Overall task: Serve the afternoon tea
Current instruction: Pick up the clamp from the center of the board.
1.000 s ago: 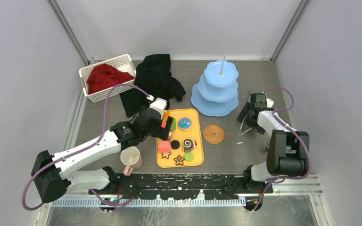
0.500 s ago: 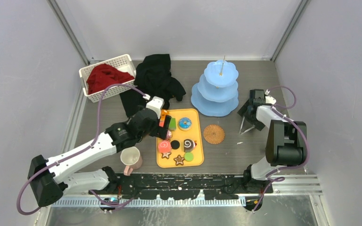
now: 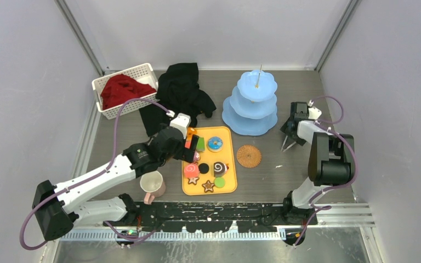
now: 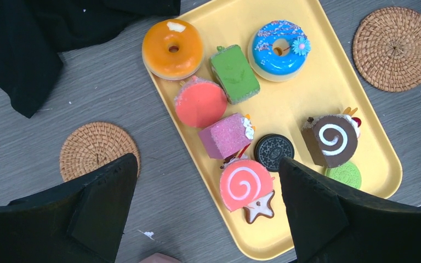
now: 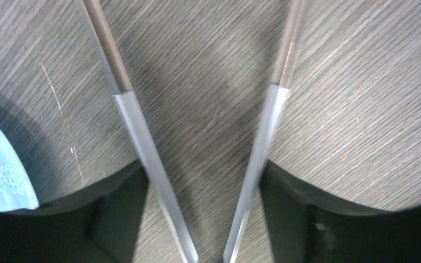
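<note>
A: What just changed?
B: Your right pincer (image 5: pixel 203 189) is clamped on the metal tongs (image 5: pixel 137 129) and has begun squeezing. The blades sit narrower than a second ago. That arm has also folded back, bringing the tongs just right of the blue stand (image 3: pixel 250 104). My read: it's readying the tool, nothing served yet.
A: Left side?
B: Your left pincer (image 4: pixel 205 170) is spread wide and empty over the yellow tray (image 4: pixel 329 93); it slid slightly along the tray's left edge. The sweets (image 4: pixel 227 134) all lie on the tray, pink swirl roll (image 4: pixel 239 185) right beneath it, blue donut (image 4: pixel 279 48) farther back. The stand's tiers are bare.
A: Pose?
B: Left arm is stretched diagonally, wrist facing down. Right arm is folded tight, tong tips pointing down at the desk (image 3: pixel 285 175).
</note>
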